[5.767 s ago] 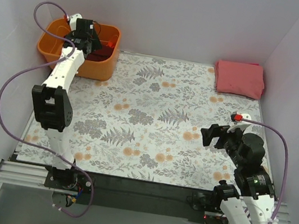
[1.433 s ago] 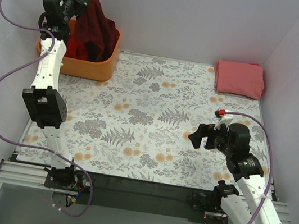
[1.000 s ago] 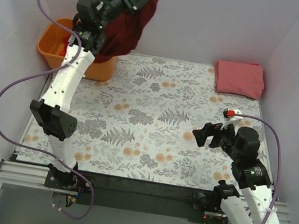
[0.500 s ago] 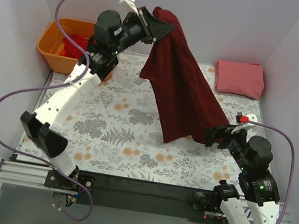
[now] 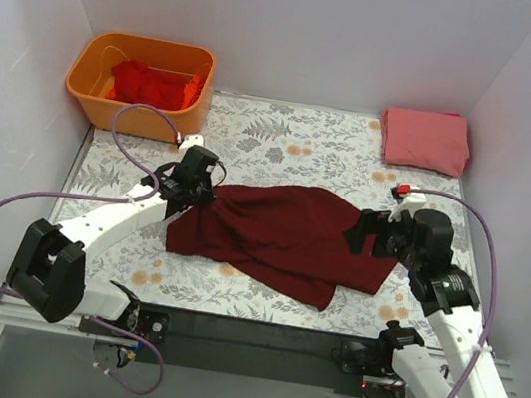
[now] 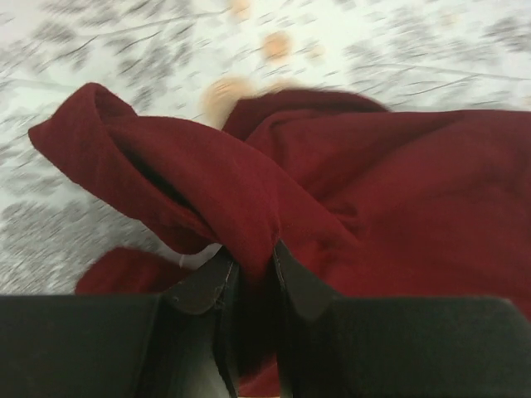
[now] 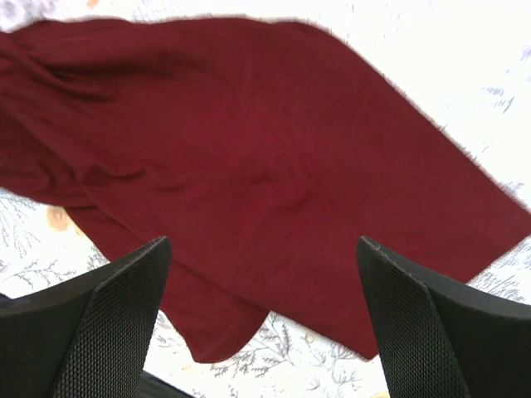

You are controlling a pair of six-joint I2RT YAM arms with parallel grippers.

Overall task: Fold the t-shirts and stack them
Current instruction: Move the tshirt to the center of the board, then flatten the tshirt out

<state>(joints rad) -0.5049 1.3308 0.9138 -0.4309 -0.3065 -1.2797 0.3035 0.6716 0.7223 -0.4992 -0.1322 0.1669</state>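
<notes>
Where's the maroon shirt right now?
Top view: maroon shirt lies crumpled on the table, centre-front, left end pinched by the left hand, open right hand at its right edge.

My overhead view looks down from above the near edge across the whole bench [image 5: 284, 146]; both wrist views sit close, looking down, sharing the maroon shirt [image 5: 285, 233] with it.

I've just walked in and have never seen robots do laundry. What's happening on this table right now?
Two robot arms are dealing with a dark maroon t-shirt that lies crumpled, not yet folded, on the flowered table. The left gripper pinches a bunched fold at one end. The right gripper hovers wide open above the other end. More red shirts sit in the orange bin at the far left, and a pink shirt lies folded at the far right.
</notes>
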